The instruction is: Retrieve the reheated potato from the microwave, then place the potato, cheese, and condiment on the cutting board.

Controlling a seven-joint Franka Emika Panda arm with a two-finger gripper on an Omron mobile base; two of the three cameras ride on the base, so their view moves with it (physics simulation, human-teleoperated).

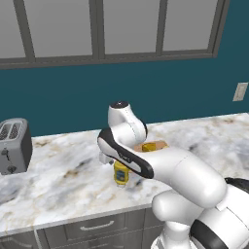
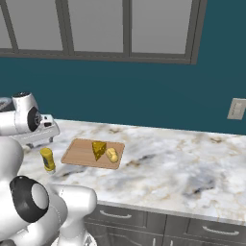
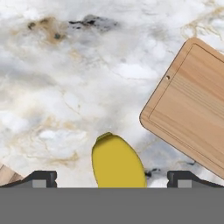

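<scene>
The cutting board (image 2: 79, 153) lies on the marble counter, and on its right half sit the cheese (image 2: 99, 149) wedge and the potato (image 2: 112, 154), side by side. Left of the board, off it, the yellow condiment (image 2: 47, 159) jar stands upright on the counter. My gripper (image 3: 113, 179) hangs open just above the jar. In the hand view the condiment's (image 3: 117, 164) yellow top lies between the widely spread fingertips (image 3: 43, 178), apart from both. The board's corner (image 3: 192, 105) shows to the right there. The microwave is out of view.
A silver toaster (image 1: 13, 145) stands at the counter's far left. A wall outlet (image 2: 236, 109) sits on the teal wall at the right. Bare marble counter (image 2: 192, 163) stretches right of the board. Drawers run below the counter's front edge.
</scene>
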